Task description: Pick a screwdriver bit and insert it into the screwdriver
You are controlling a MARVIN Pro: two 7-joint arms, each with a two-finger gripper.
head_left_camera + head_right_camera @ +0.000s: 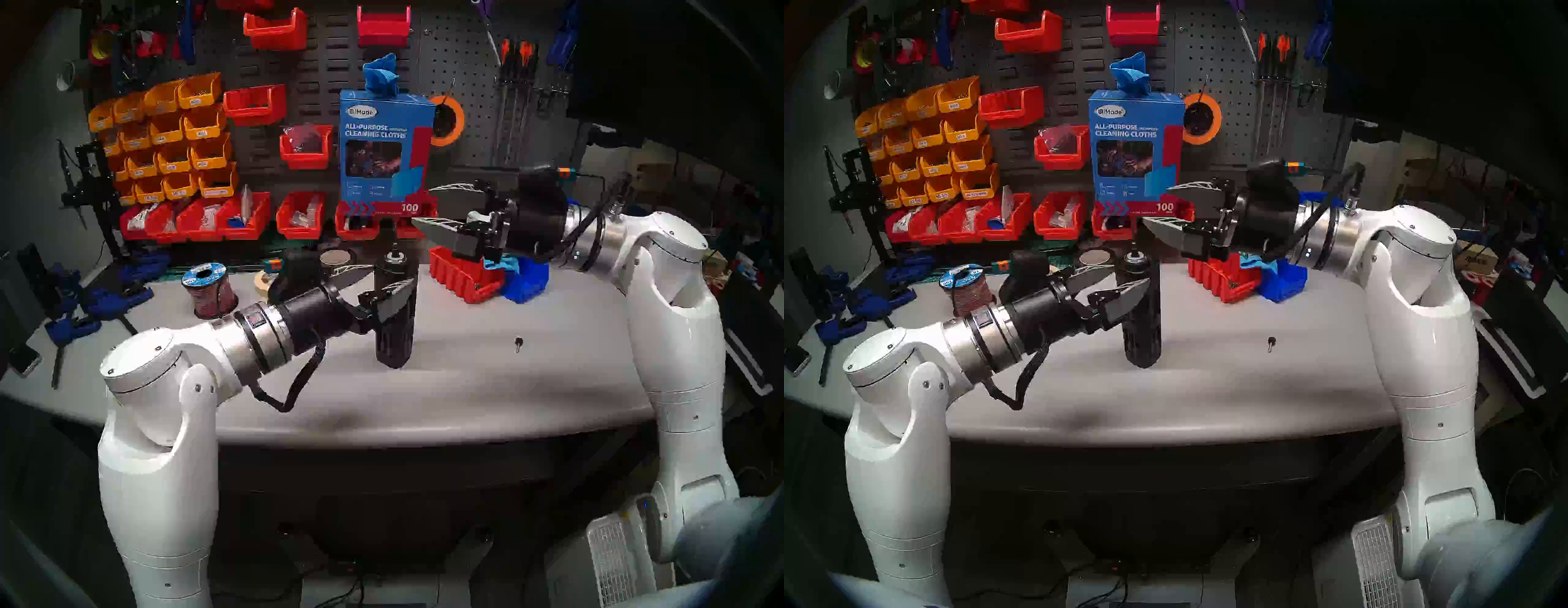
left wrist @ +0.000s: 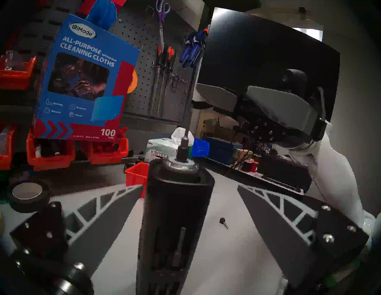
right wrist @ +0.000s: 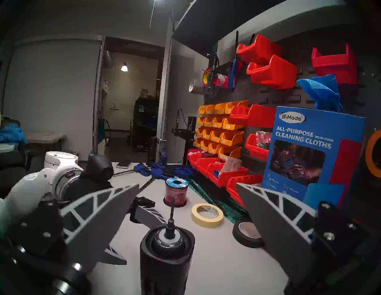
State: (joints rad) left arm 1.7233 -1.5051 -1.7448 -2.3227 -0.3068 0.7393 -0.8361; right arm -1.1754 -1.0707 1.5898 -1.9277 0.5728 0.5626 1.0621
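Center of the head view, on the grey table, the screwdriver stands upright between the spread fingers of the left gripper, not clamped. Right gripper hangs wide open and empty just upper right, and the screwdriver bit sticks straight up from the top socket.

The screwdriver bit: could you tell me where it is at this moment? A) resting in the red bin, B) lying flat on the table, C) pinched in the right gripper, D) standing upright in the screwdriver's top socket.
D: the screwdriver bit rises from the silver-ringed socket of the screwdriver; both grippers are open and empty.
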